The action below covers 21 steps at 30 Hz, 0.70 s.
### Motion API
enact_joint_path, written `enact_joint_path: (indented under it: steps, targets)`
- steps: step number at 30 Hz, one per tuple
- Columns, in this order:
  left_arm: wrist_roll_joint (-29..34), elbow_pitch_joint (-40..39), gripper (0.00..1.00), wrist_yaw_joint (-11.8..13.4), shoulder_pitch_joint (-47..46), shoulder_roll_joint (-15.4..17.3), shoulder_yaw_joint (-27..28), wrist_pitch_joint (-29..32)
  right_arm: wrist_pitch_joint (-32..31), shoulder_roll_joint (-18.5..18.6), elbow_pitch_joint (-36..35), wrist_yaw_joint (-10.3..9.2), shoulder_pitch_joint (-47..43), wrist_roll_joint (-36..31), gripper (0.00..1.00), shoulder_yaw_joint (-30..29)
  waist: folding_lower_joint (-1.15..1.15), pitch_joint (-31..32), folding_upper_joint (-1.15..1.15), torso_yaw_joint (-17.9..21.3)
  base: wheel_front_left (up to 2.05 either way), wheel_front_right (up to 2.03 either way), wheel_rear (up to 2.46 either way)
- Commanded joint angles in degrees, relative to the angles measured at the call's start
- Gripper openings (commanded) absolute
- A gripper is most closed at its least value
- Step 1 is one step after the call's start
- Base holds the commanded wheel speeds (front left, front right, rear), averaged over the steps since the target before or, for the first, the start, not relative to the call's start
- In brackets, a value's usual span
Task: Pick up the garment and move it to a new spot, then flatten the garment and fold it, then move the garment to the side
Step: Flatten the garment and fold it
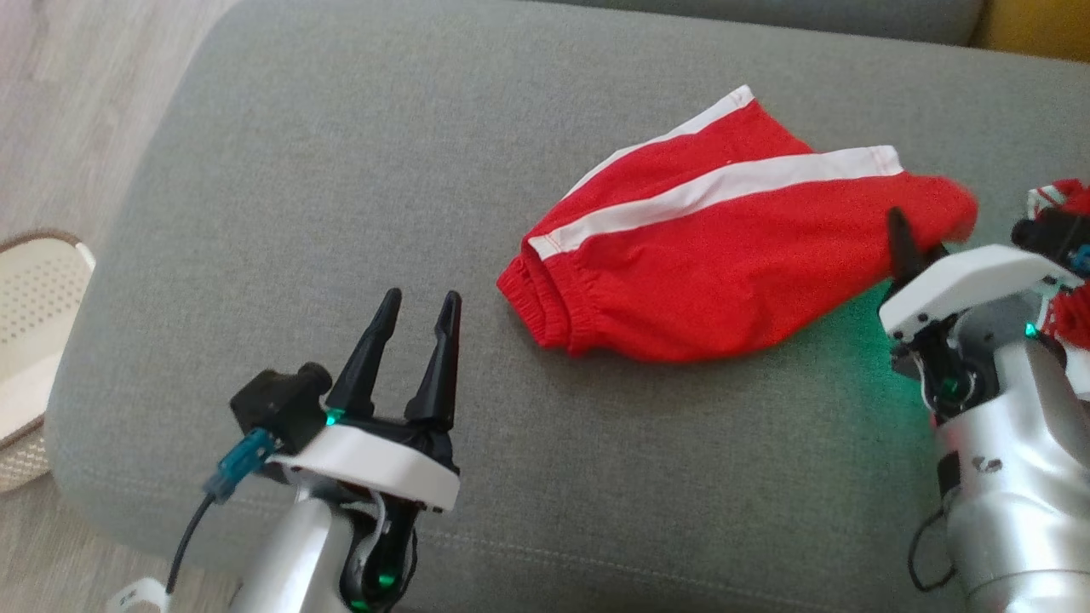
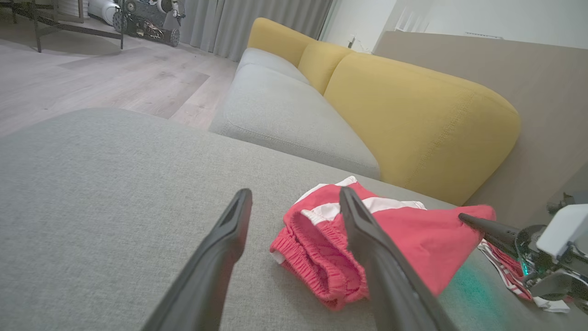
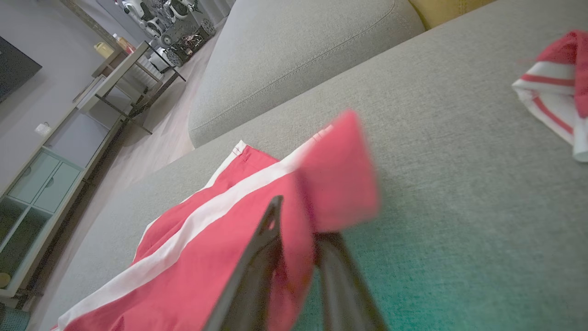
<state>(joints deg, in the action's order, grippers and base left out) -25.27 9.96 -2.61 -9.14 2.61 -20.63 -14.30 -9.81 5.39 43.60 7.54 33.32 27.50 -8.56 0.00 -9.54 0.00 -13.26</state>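
Shorts (image 1: 724,255) one, striped cloth (image 3: 551,87) one; right hand (image 3: 298,220) pinching shorts.

red garment (image 3: 197,280) pinched in right gripper (image 3: 299,219), its corner blurred, on grey cushion (image 3: 459,184), striped cloth (image 3: 553,89) upper right

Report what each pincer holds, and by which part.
Right pincer pinches the red fabric shorts with white stripes at the edge of the leg end. Left pincer is open, holding nothing.
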Motion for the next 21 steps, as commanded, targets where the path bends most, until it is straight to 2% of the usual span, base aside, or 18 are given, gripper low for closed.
enact_joint_path:
  steps: [1,6,11,17,21]
  targets:
    - [0.4,-1.6,1.00,-0.4,-0.9,0.3,2.3,-0.7,0.4,-0.1,-1.6,-0.05,0.6,-0.7,1.00,1.0,0.00,0.7,0.00,0.2,0.00,0.00,0.00]
    - [0.3,-1.8,1.00,-0.5,0.6,0.3,3.2,-0.7,4.4,0.0,-1.8,-0.05,-2.1,-5.8,1.00,-0.8,0.00,3.4,0.00,1.8,0.00,0.00,0.00]
    - [0.3,-2.6,1.00,-0.5,2.1,0.3,4.5,-0.7,9.4,-1.3,-7.5,-0.05,-8.7,-6.8,1.00,-0.3,0.00,5.9,0.00,4.5,0.00,0.00,0.00]
    - [0.3,-3.5,1.00,-0.5,3.0,0.3,5.9,-0.7,15.0,-2.3,-18.2,-0.05,-18.5,-6.1,1.00,4.8,0.00,6.2,0.00,8.7,0.00,0.00,0.00]
    - [0.7,-3.3,1.00,-0.7,2.4,0.3,6.3,-0.7,16.3,-2.4,-22.4,-0.05,-21.2,-6.5,1.00,7.4,0.00,5.6,0.00,11.3,0.00,0.00,0.00]
